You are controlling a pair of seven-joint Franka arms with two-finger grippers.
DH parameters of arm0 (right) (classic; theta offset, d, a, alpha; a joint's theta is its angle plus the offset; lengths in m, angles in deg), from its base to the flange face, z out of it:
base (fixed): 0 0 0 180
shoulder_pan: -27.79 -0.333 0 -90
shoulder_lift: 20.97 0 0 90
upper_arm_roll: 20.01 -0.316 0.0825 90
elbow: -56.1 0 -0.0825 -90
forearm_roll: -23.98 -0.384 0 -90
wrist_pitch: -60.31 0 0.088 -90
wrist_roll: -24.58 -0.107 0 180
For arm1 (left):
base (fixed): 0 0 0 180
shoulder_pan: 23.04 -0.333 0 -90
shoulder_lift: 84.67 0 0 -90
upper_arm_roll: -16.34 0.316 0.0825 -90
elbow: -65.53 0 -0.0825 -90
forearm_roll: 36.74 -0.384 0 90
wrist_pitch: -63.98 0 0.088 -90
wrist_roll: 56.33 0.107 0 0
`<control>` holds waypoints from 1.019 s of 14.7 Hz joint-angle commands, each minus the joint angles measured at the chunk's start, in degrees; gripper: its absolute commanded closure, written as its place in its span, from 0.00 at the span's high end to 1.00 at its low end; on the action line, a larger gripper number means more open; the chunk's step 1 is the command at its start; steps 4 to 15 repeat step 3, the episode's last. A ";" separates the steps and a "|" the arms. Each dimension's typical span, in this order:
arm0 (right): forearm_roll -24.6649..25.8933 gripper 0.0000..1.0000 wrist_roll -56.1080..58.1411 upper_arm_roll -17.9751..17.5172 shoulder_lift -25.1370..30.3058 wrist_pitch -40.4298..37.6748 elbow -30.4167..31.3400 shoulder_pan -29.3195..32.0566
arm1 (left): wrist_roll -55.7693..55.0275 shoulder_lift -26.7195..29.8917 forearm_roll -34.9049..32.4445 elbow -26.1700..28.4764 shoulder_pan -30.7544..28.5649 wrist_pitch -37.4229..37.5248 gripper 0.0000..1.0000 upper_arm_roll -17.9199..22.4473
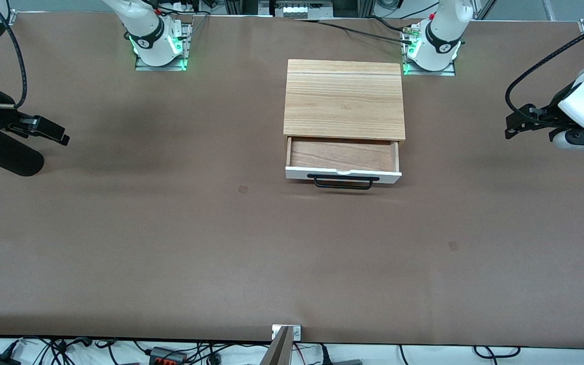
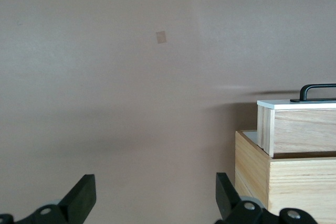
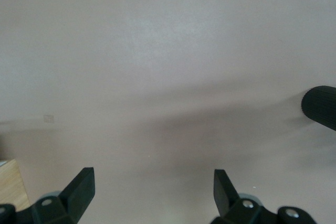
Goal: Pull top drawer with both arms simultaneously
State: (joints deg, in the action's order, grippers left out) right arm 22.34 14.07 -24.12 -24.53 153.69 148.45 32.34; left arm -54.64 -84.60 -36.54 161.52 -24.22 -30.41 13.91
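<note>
The top drawer (image 1: 342,154) stands pulled partly out of the light wood cabinet (image 1: 344,99), showing its reddish-brown inside. Its white front panel (image 1: 342,175) carries the black bar handle (image 1: 343,182). My left gripper (image 1: 515,124) is open and empty, up over the table at the left arm's end, well apart from the drawer. In the left wrist view (image 2: 155,187) the drawer (image 2: 304,129) and handle (image 2: 315,92) show from the side. My right gripper (image 1: 51,129) is open and empty over the right arm's end; it also shows in the right wrist view (image 3: 152,182).
The brown table (image 1: 170,243) spreads bare around the cabinet. The arm bases (image 1: 157,43) (image 1: 434,48) stand at the table's edge farthest from the front camera. A corner of the cabinet (image 3: 10,187) and a black rounded part (image 3: 320,106) show in the right wrist view.
</note>
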 commanded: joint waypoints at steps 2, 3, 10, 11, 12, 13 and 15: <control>0.41 1.00 -0.04 -0.20 1.10 0.32 0.38 0.20 | 0.43 -1.03 -0.99 -2.04 0.13 1.23 1.00 -0.04; 0.41 1.00 -0.04 -0.28 1.10 0.58 0.38 0.20 | 0.34 -1.12 -0.90 -2.12 0.13 1.23 1.00 -0.04; 0.41 1.00 -0.04 -0.28 1.10 0.58 0.38 0.20 | 0.34 -1.12 -0.90 -2.12 0.13 1.23 1.00 -0.04; 0.41 1.00 -0.04 -0.28 1.10 0.58 0.38 0.20 | 0.34 -1.12 -0.90 -2.12 0.13 1.23 1.00 -0.04; 0.41 1.00 -0.04 -0.28 1.10 0.58 0.38 0.20 | 0.34 -1.12 -0.90 -2.12 0.13 1.23 1.00 -0.04; 0.41 1.00 -0.04 -0.28 1.10 0.58 0.38 0.20 | 0.34 -1.12 -0.90 -2.12 0.13 1.23 1.00 -0.04; 0.41 1.00 -0.04 -0.28 1.10 0.58 0.38 0.20 | 0.34 -1.12 -0.90 -2.12 0.13 1.23 1.00 -0.04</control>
